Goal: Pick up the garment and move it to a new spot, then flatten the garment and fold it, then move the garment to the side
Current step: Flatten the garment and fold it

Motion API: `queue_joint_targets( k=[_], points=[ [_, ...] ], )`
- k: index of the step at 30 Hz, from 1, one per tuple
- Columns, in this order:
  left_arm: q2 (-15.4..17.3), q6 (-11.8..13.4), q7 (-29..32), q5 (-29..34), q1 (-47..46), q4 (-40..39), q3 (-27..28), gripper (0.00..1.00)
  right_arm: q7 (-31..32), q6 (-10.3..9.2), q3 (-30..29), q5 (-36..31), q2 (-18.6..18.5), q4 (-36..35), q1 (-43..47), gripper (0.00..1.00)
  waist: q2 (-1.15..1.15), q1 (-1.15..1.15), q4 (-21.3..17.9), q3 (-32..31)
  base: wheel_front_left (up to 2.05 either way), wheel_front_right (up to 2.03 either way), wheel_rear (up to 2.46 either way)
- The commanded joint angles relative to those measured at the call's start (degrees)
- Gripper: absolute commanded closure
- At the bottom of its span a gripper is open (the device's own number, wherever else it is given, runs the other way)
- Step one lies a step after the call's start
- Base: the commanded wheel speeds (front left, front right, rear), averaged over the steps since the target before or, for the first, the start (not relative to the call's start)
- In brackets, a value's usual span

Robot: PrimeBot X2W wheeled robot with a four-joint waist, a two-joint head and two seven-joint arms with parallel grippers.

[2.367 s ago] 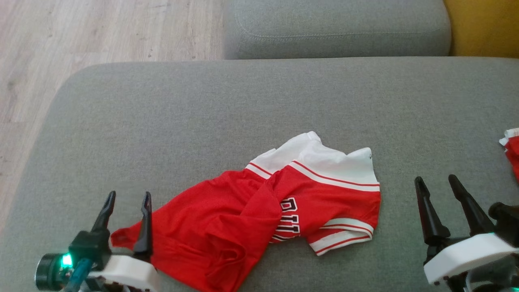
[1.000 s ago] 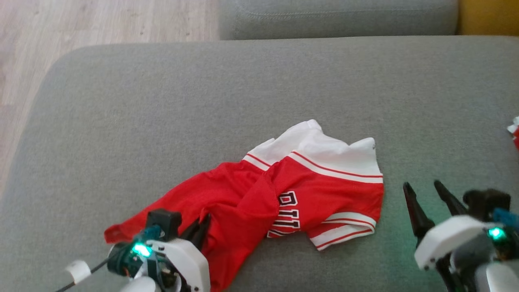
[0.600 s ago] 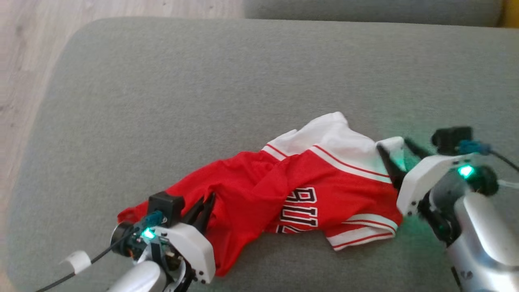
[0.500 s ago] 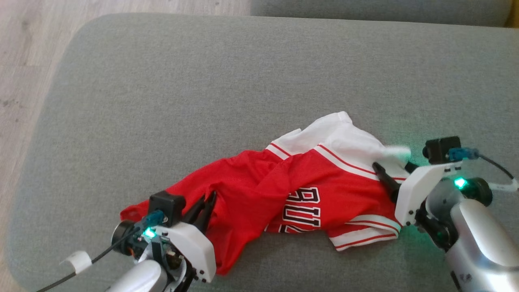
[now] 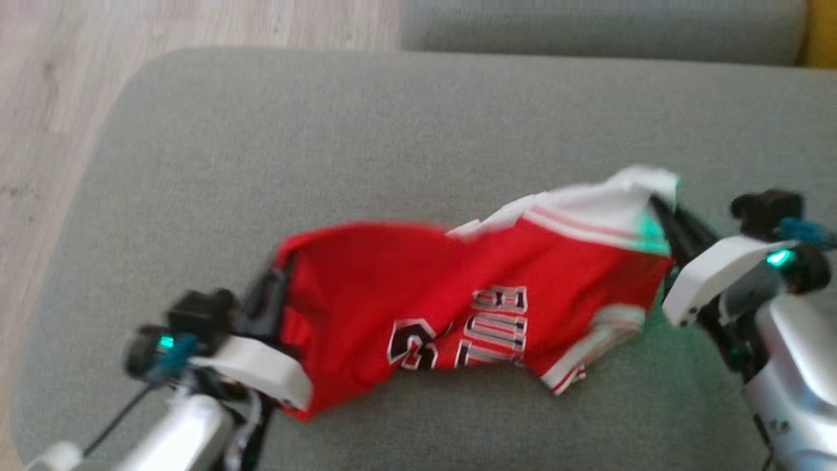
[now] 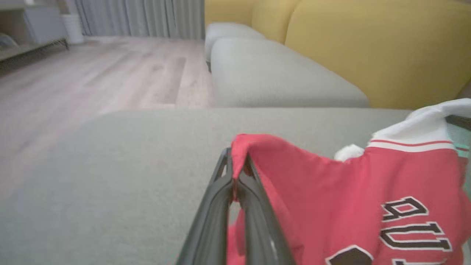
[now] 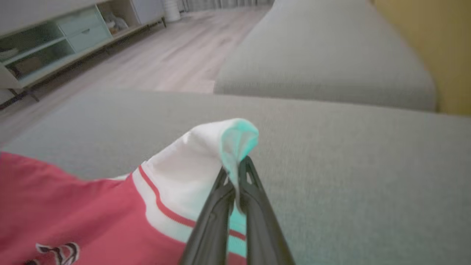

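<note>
The garment [image 5: 458, 294], a red jersey with a white, red-striped upper part, hangs stretched over the near middle of the grey seat cushion [image 5: 392, 131]. In the head view its long axis runs from about 8 o'clock to 2 o'clock. The plain red end points toward 8 o'clock and the white end toward 2 o'clock. The black-and-white lettering [image 5: 484, 327] sits toward the cloth's 6 o'clock edge, which sags down to the cushion. The view is too blurred to show whether that edge touches it.

The left gripper [image 6: 237, 159] is clenched on the red end: in the left wrist view a fold of red cloth is pinched between its two dark fingers, which lie together along their length, and a little cloth pokes out past the tips. The right gripper [image 7: 234, 167] is likewise clamped on the white corner, with a small curl of white cloth standing above its closed tips.

The left forearm [image 5: 176, 438] enters the head view from 7 o'clock, with its fingers angled up toward 1 o'clock. The right forearm [image 5: 791, 366] comes in from 4 o'clock, and its fingers reach toward 10 o'clock. The right gripper is farther up the view than the left. A green light glows on each wrist.
</note>
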Motion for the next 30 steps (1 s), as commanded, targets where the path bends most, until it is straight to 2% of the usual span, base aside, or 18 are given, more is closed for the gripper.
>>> queue_joint_targets(
  k=[1,5,10,14,17,21,24,27,30],
  points=[
    [2.9,1.01,-1.64,0.9,-2.15,-3.13,4.22,1.0,-1.71,-0.04,-0.71,-0.89,-1.58,-4.7,-0.44,1.0,0.0,0.0,-0.56,-2.16,0.0,0.0,0.0],
    [6.66,3.69,-4.17,2.74,-3.37,-8.72,8.63,1.0,-2.37,-0.04,-5.09,-3.67,-2.0,-16.01,1.94,1.0,0.0,0.0,-1.1,-5.41,0.0,0.0,0.0],
    [11.6,6.14,-3.84,5.11,-7.27,-16.79,13.54,1.0,2.93,-0.04,-12.47,-8.41,-1.03,-35.49,4.97,1.0,0.0,0.0,-1.98,-8.06,0.0,0.0,0.0],
    [14.66,6.43,-1.71,6.51,-13.24,-21.65,16.49,1.0,9.49,-0.04,-17.81,-11.57,-0.53,-50.4,4.23,1.0,0.0,0.0,-2.97,-8.72,0.0,0.0,0.0],
    [15.86,6.24,0.67,7.12,-17.88,-23.87,17.47,1.0,13.74,-0.04,-20.2,-13.18,-1.1,-58.38,1.59,1.0,0.0,0.0,-4.01,-9.04,0.0,0.0,0.0],
    [16.26,5.82,3.02,7.52,-22.09,-25.38,17.53,1.0,17.33,-0.04,-21.91,-13.75,-1.84,-63.03,-1.59,1.0,0.0,0.0,-4.93,-8.99,0.0,0.0,0.0],
    [15.42,4.67,4.77,6.82,-25.43,-24.66,16.68,1.0,19.83,-0.04,-23.15,-13.16,-2.25,-63.73,-3.83,1.0,0.0,0.0,-5.62,-8.5,0.0,0.0,0.0],
    [13.47,3.33,5.41,5.01,-27.13,-21.34,15.53,1.0,21.12,-0.04,-23.77,-11.05,-1.82,-60.69,-5.3,1.0,0.0,0.0,-6.2,-7.71,0.0,0.0,0.0],
    [10.88,1.62,5.0,2.49,-27.89,-15.69,14.52,1.0,21.19,-0.04,-24.01,-8.5,-1.43,-54.12,-6.62,1.0,0.0,0.0,-6.6,-6.62,0.0,0.0,0.0]
  ],
)
